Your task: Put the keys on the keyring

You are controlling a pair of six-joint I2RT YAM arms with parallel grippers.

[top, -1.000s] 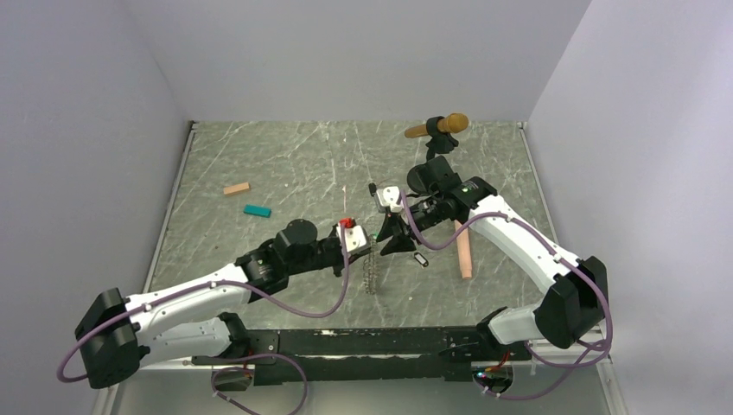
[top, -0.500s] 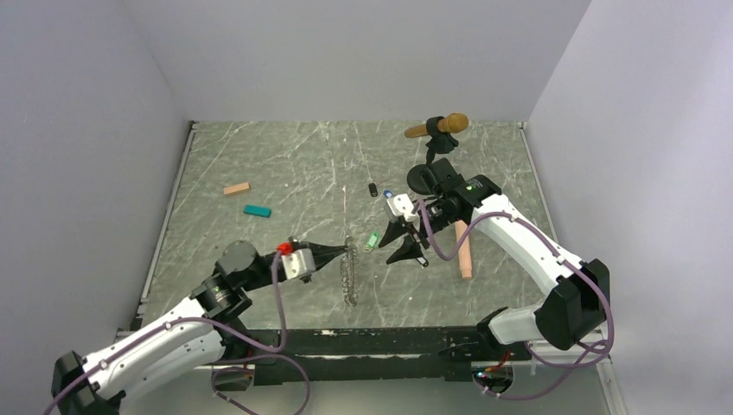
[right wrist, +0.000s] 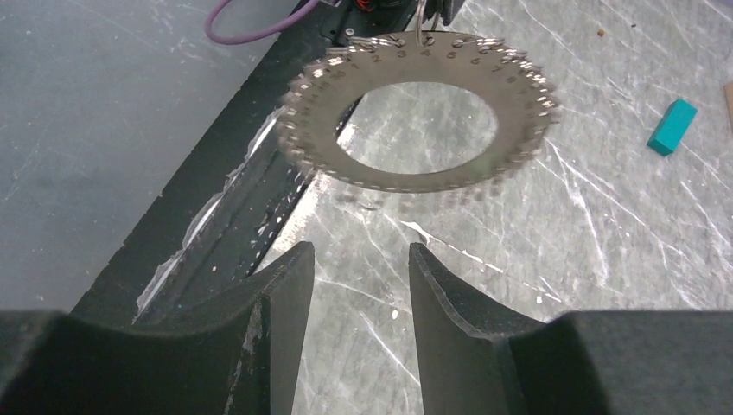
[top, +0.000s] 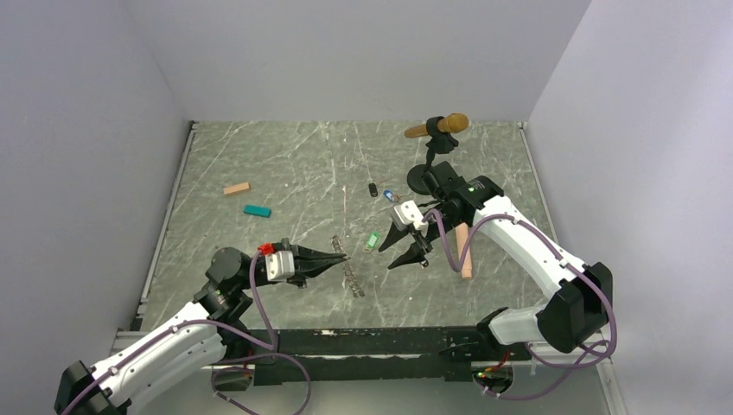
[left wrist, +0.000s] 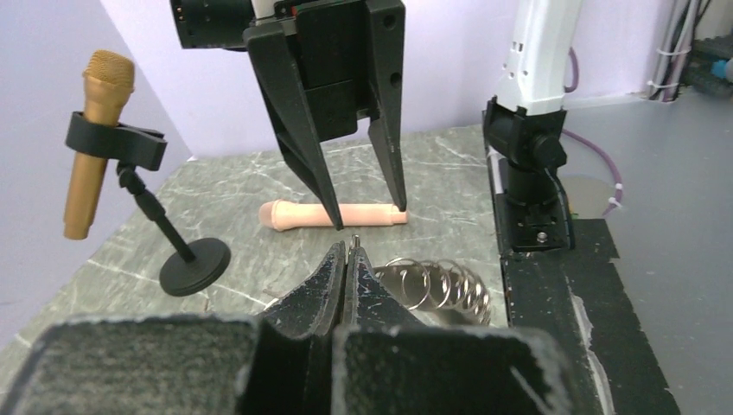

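Since half a second ago the left gripper (top: pixel 341 257) has drawn back a little toward its base, and the keyring (top: pixel 354 281) it carries now slants instead of hanging straight; the right gripper (top: pixel 386 259) has shifted slightly; the green-tagged key (top: pixel 372 241) lies where it did. The left fingers (left wrist: pixel 333 275) are pressed together on the keyring's rim, holding it on edge above the table (top: pixel 285 164); the right gripper stands spread and empty just beside it, facing the wide hole. The black-tagged key (top: pixel 373 189) and blue-tagged key (top: pixel 388 195) lie farther back, near a gold microphone (top: pixel 445 125) on its stand; a pink microphone (top: pixel 465 255) lies by the right arm; a tan block (top: pixel 236 188) and teal block (top: pixel 257 210) sit well to the left; the tabletop is grey-green marble, the walls (top: pixel 346 52) pale lilac.
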